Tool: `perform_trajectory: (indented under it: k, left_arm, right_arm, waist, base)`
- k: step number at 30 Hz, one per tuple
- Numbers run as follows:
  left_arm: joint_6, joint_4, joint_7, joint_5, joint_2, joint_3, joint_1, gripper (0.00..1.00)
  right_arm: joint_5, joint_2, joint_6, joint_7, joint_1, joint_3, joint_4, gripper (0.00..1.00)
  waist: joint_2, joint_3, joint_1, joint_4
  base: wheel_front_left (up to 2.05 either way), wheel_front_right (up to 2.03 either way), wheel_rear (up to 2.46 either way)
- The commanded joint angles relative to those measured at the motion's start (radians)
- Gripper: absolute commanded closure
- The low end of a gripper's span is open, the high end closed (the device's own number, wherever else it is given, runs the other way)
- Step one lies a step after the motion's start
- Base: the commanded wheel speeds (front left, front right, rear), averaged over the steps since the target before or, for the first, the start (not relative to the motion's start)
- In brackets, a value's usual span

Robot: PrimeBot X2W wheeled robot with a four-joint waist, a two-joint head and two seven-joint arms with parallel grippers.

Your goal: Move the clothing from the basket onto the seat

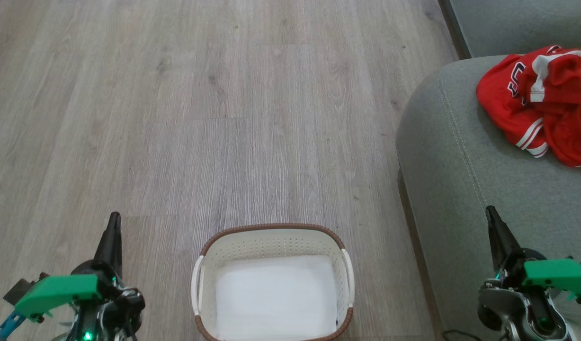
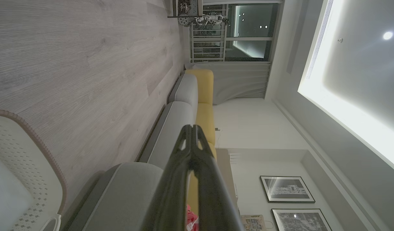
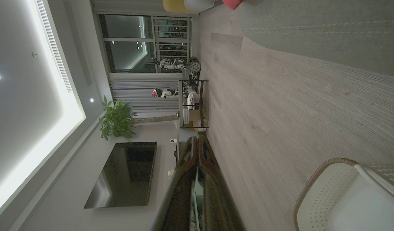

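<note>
Two tools listed: left gripper and right gripper, both pressed shut with nothing held, judged parked because the basket on the floor is seen bare. Clothing is heaped on the seat, set back from its rounded corner.

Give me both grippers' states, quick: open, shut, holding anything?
Left gripper: jaws closed, holding nothing.
Right gripper: jaws closed, holding nothing.
</note>
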Motion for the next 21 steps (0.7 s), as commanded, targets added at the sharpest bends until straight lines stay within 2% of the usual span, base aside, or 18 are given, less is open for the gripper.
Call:
perform_trajectory:
  k: [1,21]
  left_arm:
    - [-0.007,-0.036,0.008,-0.002,0.008,0.037,-0.048,1.00]
    - [-0.007,-0.036,0.008,-0.002,0.008,0.036,-0.048,1.00]
  right_arm:
    - [0.006,-0.002,0.000,0.006,-0.055,0.017,-0.039,1.00]
    - [0.006,-0.002,0.000,0.006,-0.055,0.018,-0.039,1.00]
  waist:
    - [0.0000,0.000,0.0000,0.000]
    - [0.0000,0.000,0.0000,0.000]
  base:
    - [0.00,0.00,0.00]
    - [0.00,0.00,0.00]
